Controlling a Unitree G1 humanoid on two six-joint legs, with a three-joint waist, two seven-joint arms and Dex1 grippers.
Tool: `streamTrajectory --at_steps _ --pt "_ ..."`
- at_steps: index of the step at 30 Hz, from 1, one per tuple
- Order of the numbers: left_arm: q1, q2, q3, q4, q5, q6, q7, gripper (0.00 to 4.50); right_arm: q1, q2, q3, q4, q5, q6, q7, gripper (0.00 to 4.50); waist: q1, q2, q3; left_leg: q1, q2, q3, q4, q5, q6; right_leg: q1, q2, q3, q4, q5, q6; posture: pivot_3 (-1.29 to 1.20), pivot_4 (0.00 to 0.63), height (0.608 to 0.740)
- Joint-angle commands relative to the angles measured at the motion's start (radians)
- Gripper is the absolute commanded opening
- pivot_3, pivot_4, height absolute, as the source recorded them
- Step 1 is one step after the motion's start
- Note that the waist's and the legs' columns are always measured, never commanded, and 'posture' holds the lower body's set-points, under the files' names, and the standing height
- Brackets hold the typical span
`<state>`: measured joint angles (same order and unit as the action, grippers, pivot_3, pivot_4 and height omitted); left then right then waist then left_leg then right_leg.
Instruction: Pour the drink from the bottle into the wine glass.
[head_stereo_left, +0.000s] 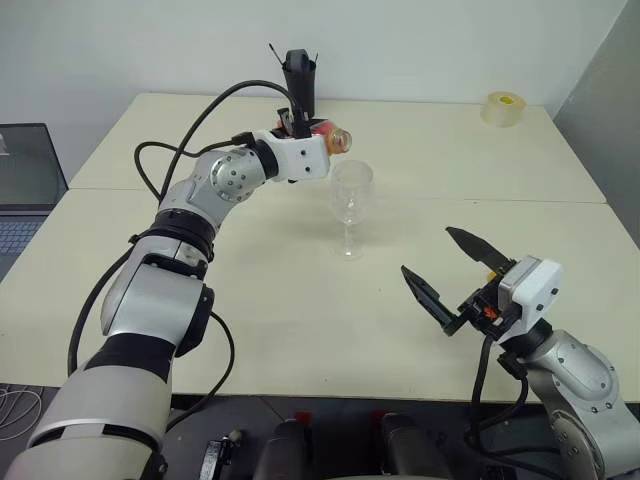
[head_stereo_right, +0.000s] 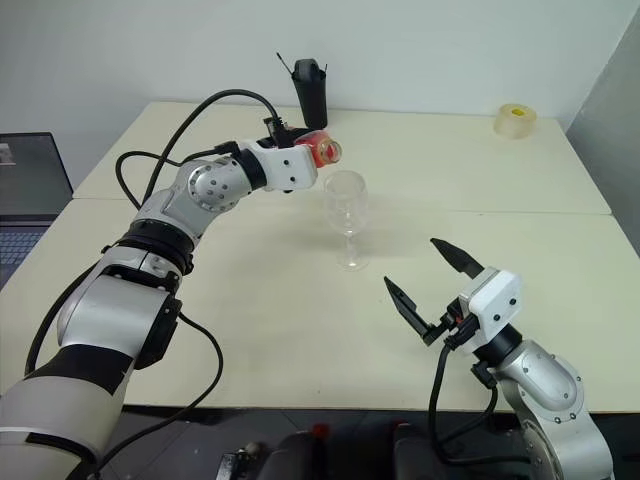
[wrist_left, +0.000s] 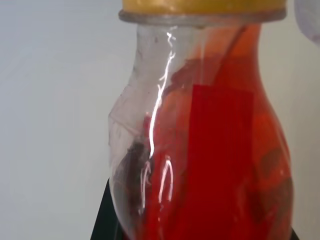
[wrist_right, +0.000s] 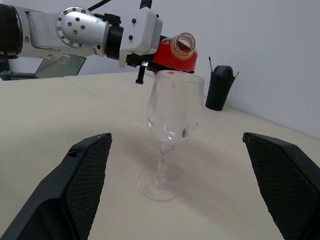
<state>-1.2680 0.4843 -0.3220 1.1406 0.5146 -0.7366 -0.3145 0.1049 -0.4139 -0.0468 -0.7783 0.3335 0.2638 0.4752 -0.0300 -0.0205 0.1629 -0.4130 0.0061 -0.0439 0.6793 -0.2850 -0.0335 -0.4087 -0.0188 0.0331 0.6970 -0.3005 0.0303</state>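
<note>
The left pincer (head_stereo_right: 305, 150) is closed on the bottle (head_stereo_right: 322, 150), pinching its body and holding it raised above the desk (head_stereo_right: 250, 330). The bottle lies tipped on its side, its mouth turned toward the wine glass (head_stereo_right: 346, 215) and sitting just above and behind the glass rim. In the right wrist view the bottle (wrist_right: 176, 52) shows an open neck ringed in yellow-orange, hanging close over the rim of the wine glass (wrist_right: 172, 132). The drink (wrist_left: 215, 165), a bright red translucent liquid, fills most of the bottle body as seen in the left wrist view, with a clear pocket along one side beneath the yellow-orange collar.

The wine glass stands upright on its round foot near the middle of the desk. Its bowl appears clear; whether any red liquid has reached it cannot be told.

The right pincer (head_stereo_left: 448, 268) is spread wide, holding nothing, its two black fingers (wrist_right: 82, 185) well apart and hovering above the desk near the front edge, pointed toward the glass but well clear of it.

A tall black cup (head_stereo_right: 310, 92) stands at the far side of the desk behind the bottle. A roll of tape (head_stereo_right: 516, 119) sits at the far right corner. A laptop (head_stereo_left: 25, 195) rests to the left of the desk.
</note>
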Motion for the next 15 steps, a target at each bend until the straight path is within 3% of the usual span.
streamTrajectory --at_steps 1,15 --pt "-0.045 0.020 -0.009 -0.028 0.020 -0.036 0.056 1.04 -0.006 -0.001 -0.006 -0.015 -0.002 -0.019 -0.007 4.50 0.000 0.000 0.000 0.000 0.000 0.000 0.000 0.000 0.000 0.000 0.000 0.000 0.000 0.000 0.000 0.00 0.150 0.740" --pt "-0.077 0.046 -0.068 -0.013 0.121 -0.049 0.172 1.04 -0.004 -0.003 -0.002 -0.020 -0.012 -0.015 -0.013 4.50 0.000 0.000 0.000 0.000 -0.001 0.000 0.000 0.000 0.000 0.000 0.000 0.000 0.000 0.000 0.000 0.00 0.150 0.740"
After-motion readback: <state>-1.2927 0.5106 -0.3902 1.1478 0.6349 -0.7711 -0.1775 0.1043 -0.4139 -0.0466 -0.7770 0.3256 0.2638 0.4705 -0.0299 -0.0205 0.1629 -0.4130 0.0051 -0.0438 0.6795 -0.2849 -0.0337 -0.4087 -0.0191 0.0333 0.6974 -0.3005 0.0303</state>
